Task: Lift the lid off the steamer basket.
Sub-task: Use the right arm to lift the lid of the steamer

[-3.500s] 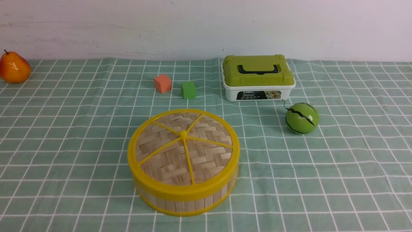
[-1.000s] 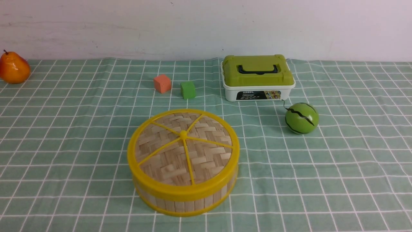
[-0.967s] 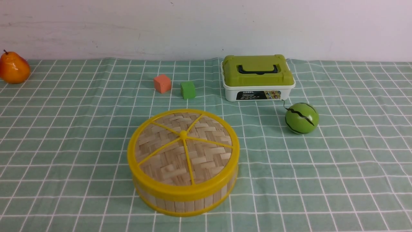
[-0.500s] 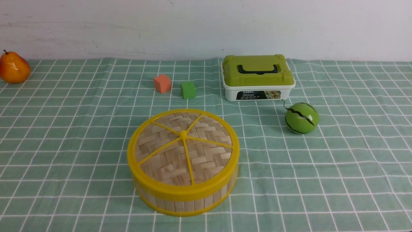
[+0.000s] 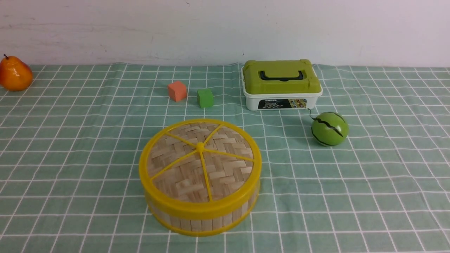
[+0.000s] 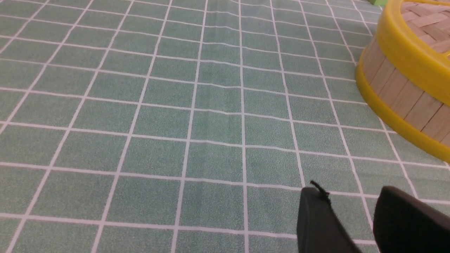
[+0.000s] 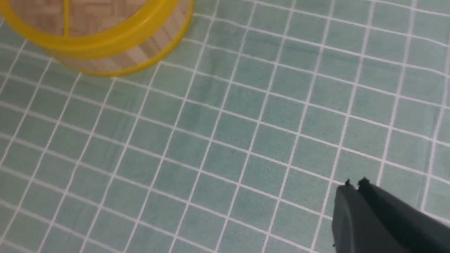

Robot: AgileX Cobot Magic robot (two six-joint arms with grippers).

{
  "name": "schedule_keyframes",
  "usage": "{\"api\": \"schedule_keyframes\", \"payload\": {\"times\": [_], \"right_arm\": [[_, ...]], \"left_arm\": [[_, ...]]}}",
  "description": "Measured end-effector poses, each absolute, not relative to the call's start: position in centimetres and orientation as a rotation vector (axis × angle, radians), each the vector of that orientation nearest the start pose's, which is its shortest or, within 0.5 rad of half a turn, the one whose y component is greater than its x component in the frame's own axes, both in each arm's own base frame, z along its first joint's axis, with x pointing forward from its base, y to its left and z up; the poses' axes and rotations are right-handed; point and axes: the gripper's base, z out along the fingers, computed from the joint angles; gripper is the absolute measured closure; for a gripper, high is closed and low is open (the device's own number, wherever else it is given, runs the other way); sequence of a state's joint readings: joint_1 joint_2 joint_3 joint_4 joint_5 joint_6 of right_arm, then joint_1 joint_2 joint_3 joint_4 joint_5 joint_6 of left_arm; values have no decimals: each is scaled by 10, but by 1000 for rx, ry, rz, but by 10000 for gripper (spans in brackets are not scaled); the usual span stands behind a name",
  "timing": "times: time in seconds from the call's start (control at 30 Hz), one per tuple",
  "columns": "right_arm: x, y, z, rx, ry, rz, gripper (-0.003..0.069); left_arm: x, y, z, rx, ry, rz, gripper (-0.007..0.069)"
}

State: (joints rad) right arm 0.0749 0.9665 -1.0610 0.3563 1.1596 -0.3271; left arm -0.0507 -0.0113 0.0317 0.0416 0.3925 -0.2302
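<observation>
The lid, woven pale bamboo with a yellow rim and yellow spokes, sits closed on the steamer basket in the near middle of the cloth. Neither gripper shows in the front view. In the left wrist view my left gripper is open and empty, low over the cloth, apart from the basket wall and the lid rim. In the right wrist view my right gripper is shut and empty above the cloth, well away from the basket and the lid.
A white box with a green lid stands at the back, a green striped ball in front of it. An orange cube and a green cube lie behind the basket. A pear sits far left.
</observation>
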Motion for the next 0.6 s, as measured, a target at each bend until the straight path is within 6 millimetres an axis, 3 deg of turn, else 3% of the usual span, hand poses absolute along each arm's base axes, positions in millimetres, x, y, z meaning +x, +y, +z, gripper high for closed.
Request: {"api": "schedule_keyframes", "payload": {"times": [0.13, 0.2, 0.27, 0.43, 0.6], "right_arm": [[193, 80, 373, -741, 2494, 389, 663], [199, 90, 372, -807, 2499, 367, 663], [213, 121, 370, -927, 2509, 281, 661], [243, 175, 368, -1033, 2484, 163, 647], [271, 216, 361, -1080, 2453, 164, 593]], "left_arm": [[52, -1, 168, -145, 1893, -150, 386], [52, -1, 168, -145, 1893, -150, 386], [52, -1, 168, -145, 1893, -150, 386], [52, -1, 168, -145, 1893, -150, 386], [52, -1, 168, -145, 1893, -150, 386]]}}
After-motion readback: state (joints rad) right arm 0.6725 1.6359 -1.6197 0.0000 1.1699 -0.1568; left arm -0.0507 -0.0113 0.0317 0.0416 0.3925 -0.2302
